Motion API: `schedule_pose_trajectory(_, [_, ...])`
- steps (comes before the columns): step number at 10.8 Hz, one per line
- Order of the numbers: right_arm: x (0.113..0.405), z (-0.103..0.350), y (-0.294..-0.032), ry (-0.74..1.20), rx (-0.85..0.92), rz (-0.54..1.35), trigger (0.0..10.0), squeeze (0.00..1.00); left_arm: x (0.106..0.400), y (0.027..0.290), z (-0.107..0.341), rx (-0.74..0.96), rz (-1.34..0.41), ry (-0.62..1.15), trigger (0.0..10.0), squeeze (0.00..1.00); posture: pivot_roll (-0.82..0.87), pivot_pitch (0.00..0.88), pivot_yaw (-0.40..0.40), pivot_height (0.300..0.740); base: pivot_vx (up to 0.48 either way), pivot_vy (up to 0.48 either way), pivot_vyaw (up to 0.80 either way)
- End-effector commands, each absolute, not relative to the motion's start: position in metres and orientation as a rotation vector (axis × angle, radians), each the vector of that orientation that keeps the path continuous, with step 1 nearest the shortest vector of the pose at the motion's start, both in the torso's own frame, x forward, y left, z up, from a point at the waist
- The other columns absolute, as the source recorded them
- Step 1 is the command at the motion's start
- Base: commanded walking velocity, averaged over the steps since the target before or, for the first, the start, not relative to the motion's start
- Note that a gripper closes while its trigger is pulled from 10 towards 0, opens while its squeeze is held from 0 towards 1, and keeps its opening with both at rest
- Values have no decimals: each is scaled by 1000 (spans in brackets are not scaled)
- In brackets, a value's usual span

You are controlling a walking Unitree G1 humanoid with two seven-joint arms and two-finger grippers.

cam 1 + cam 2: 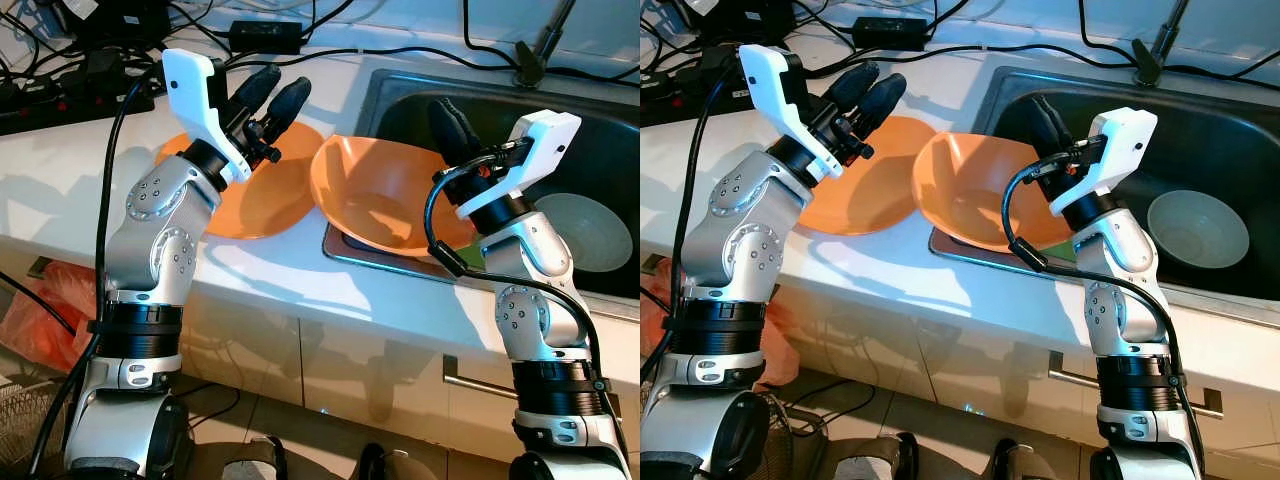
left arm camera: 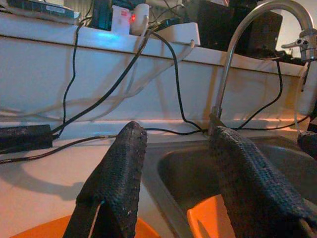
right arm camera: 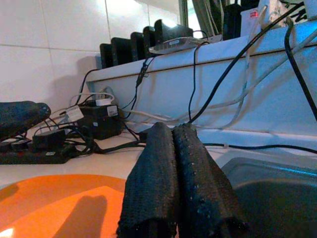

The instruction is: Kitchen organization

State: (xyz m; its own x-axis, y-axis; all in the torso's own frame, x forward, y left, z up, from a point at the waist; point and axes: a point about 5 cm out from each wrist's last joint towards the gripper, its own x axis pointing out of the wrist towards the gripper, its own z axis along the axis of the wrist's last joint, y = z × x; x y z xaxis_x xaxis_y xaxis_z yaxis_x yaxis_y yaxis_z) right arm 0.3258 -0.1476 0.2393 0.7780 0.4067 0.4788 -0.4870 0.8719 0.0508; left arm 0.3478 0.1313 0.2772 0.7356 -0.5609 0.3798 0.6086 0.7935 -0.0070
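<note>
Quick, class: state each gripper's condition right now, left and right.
Left gripper: open, holding nothing, above the orange plate.
Right gripper: closed, fingers pressed together, nothing between them, over the orange bowl.

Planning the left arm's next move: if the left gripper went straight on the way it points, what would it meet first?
Probably the wall behind the counter, which shows between the open jaws of the left gripper; depth is unclear.

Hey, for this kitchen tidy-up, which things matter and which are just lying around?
Part of the job:
- orange bowl tilted on the sink rim
- orange plate on the counter
- white bowl in the sink

Just lying about:
- power strip and cables on the counter
- faucet
- orange bag on the floor
</note>
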Motion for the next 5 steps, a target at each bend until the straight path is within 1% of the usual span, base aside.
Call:
schedule_pose_trajectory(1, [325,248,-149,-502,167,483,10000,0,347,131,283,-130,-661,-386,10000,0,131,162,16,740,0,0,0])
schedule_pose_trajectory(5, [325,248,-149,-502,167,483,10000,0,347,131,283,-130,-661,-386,10000,0,131,162,16,740,0,0,0])
